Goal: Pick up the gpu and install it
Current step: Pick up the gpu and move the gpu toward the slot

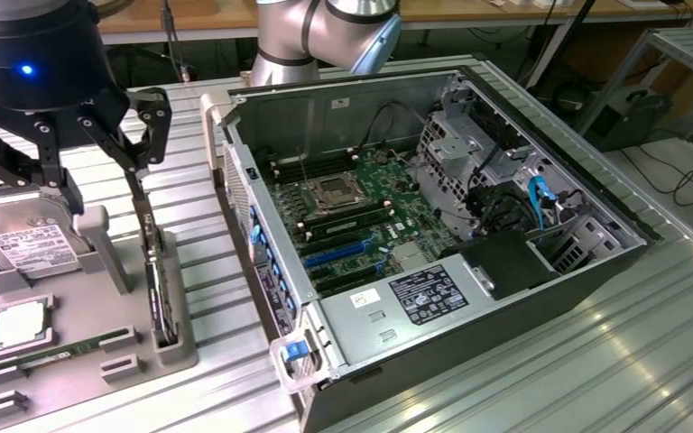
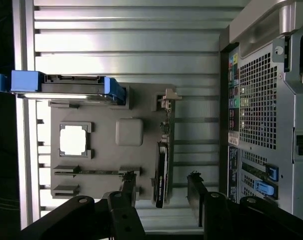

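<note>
The gpu [image 1: 154, 271] is a thin dark card standing on edge in a slot along the side of the grey parts tray [image 1: 104, 311] nearest the computer case. In the wrist view the gpu [image 2: 161, 172] runs lengthwise, with its pale bracket [image 2: 167, 100] at the far end. My gripper [image 1: 104, 180] hangs open above the tray. Seen through the wrist camera, the gripper [image 2: 161, 184] has one black finger on each side of the card's near end, with nothing held.
The tray also carries a silver hard drive [image 1: 28, 239] with blue rails, a CPU [image 1: 19, 325] and a green memory stick [image 1: 58, 354]. The open computer case [image 1: 587, 194] lies at the exterior view's right, showing the motherboard [image 1: 359, 203] and blue slots [image 1: 335, 255].
</note>
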`<state>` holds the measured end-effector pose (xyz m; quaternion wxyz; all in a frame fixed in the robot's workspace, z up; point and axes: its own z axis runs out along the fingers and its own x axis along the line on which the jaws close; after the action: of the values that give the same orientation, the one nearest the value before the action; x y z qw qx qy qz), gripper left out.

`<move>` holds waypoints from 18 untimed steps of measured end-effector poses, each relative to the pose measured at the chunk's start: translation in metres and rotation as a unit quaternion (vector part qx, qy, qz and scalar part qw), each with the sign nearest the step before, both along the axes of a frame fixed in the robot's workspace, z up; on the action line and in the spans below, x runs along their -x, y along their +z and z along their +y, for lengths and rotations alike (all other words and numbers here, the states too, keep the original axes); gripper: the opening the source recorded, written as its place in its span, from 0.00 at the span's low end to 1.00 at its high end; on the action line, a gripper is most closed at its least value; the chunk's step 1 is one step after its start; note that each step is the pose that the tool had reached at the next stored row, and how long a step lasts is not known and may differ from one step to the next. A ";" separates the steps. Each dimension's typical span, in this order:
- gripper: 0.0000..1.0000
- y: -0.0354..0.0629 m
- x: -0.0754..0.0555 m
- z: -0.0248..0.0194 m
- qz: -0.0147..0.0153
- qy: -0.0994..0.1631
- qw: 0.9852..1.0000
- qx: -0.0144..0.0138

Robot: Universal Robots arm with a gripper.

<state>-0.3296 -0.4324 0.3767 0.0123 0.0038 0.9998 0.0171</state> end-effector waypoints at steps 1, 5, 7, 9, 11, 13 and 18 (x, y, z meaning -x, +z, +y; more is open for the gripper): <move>0.54 -0.0003 0.000 -0.0002 0.000 0.000 1.000 0.000; 0.54 -0.0014 0.000 -0.0009 0.000 0.000 1.000 0.000; 0.54 -0.0019 0.000 -0.0012 0.000 0.000 1.000 0.000; 0.54 -0.0023 0.000 -0.0014 0.000 0.000 1.000 0.000; 0.54 -0.0029 0.000 -0.0017 0.000 0.000 1.000 0.000; 0.54 -0.0034 0.000 -0.0019 0.000 0.000 1.000 0.000; 0.54 -0.0049 0.000 -0.0024 0.000 0.000 1.000 0.000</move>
<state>-0.3296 -0.4348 0.3719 0.0124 0.0037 0.9998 0.0172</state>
